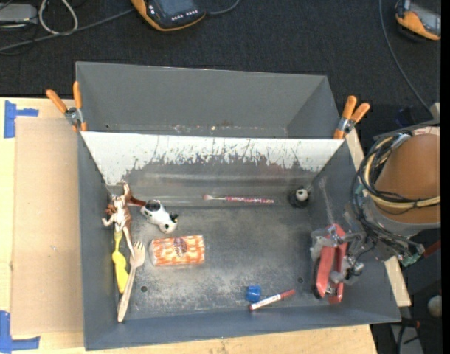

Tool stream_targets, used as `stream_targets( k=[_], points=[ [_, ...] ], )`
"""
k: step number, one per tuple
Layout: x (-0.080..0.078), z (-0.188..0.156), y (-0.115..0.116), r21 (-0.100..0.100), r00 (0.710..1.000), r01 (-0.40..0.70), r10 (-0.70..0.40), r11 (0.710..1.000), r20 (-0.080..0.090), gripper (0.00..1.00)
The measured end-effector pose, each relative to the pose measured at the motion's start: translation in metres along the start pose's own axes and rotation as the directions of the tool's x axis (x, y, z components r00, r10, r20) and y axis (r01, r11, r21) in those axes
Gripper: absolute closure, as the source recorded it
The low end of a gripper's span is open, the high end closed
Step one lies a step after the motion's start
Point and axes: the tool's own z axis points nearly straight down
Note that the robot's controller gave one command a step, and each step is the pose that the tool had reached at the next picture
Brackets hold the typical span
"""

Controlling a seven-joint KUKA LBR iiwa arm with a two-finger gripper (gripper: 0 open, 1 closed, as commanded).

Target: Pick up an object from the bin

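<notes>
While my gripper sits low by the right wall of the grey metal bin, I honestly can't tell if it's open or closed. Closest thing is a thin red-and-white stick, lying flat by the front wall, with a small blue block just behind its left end.
</notes>
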Motion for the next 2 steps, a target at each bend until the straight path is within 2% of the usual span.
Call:
stream_targets(
  k=[1, 2],
  points=[
    [0.004, -0.018, -0.002, -0.001, 1.0, -0.002, 0.002, 1.0, -0.004, 1.0],
    [-0.01, -0.155, 0.009, -0.005, 1.0, 0.009, -0.009, 1.0, -0.006, 1.0]
  ],
)
